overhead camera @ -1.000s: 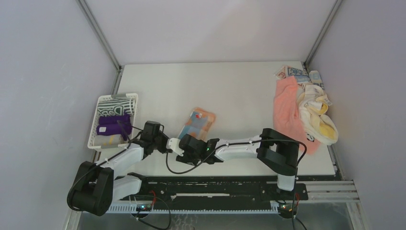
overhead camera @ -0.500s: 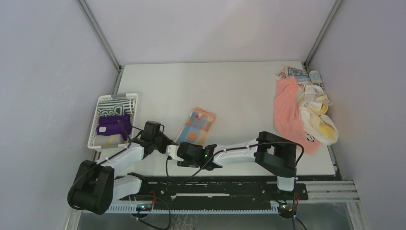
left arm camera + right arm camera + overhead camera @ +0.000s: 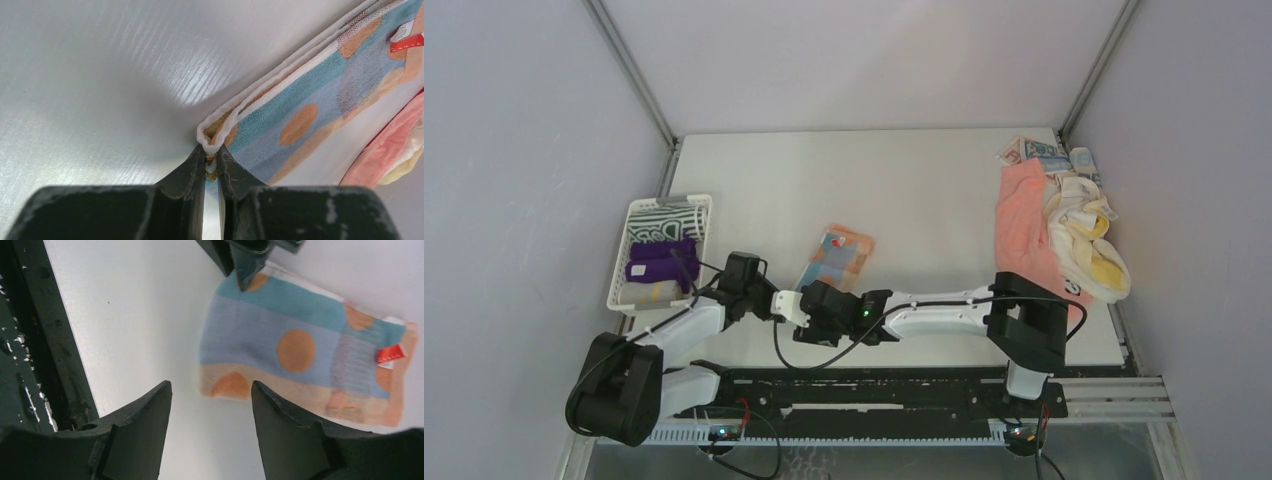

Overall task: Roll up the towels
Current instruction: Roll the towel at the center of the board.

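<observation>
A folded towel (image 3: 836,257), light blue with orange patches and a red tag, lies flat near the table's front middle. My left gripper (image 3: 211,156) is shut on its near left corner, the layered white edge pinched between the fingertips; in the top view the left gripper (image 3: 793,297) is at the towel's near end. In the right wrist view my right gripper (image 3: 211,387) hangs open just short of the towel (image 3: 295,345), at its near right corner, nothing between the jaws. The left fingers (image 3: 245,265) show at that view's top.
A heap of towels lies at the right edge: salmon-pink (image 3: 1022,230), cream-yellow (image 3: 1092,245), blue-printed (image 3: 1044,152). A white slotted basket (image 3: 620,262) at the left holds rolled towels, striped (image 3: 669,215) and purple (image 3: 662,262). The black rail (image 3: 874,385) runs along the front.
The right gripper's jaws have opened wider, and its arm's elbow has swung right. The left gripper has stayed shut on the towel's corner.
</observation>
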{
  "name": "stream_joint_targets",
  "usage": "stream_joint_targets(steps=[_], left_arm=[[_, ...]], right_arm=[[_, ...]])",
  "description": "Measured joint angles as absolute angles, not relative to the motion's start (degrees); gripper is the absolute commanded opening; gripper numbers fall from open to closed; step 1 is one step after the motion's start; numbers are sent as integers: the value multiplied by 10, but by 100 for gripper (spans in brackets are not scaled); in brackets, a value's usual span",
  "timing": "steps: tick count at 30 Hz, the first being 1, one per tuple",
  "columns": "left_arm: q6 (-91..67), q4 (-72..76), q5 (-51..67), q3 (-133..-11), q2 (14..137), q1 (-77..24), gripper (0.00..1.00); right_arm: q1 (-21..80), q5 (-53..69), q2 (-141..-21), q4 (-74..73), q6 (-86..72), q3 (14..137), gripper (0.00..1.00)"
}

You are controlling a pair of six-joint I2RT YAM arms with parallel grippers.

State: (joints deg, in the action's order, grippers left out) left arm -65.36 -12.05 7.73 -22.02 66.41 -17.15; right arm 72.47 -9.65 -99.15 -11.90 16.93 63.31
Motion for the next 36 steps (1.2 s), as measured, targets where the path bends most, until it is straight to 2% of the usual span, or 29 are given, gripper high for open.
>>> stream_joint_targets(steps=[9, 18, 22, 29, 33, 36], left_arm=[[-654, -121, 77, -222, 667, -171, 17], [-653, -121, 77, -222, 667, -171, 17], [-649, -124, 77, -224, 668, -171, 17], [-647, -143, 77, -240, 679, -171, 17], [-643, -148, 77, -255, 687, -172, 17], [-643, -155, 77, -266, 689, -172, 19]], right_arm=[[701, -36, -1052, -90, 165, 633, 58], [687, -1, -1066, -89, 154, 628, 49], [681, 12, -1066, -88, 150, 626, 38], [662, 21, -1068, -95, 141, 627, 24], [654, 20, -1072, -96, 143, 631, 5], [646, 32, -1072, -98, 141, 634, 0]])
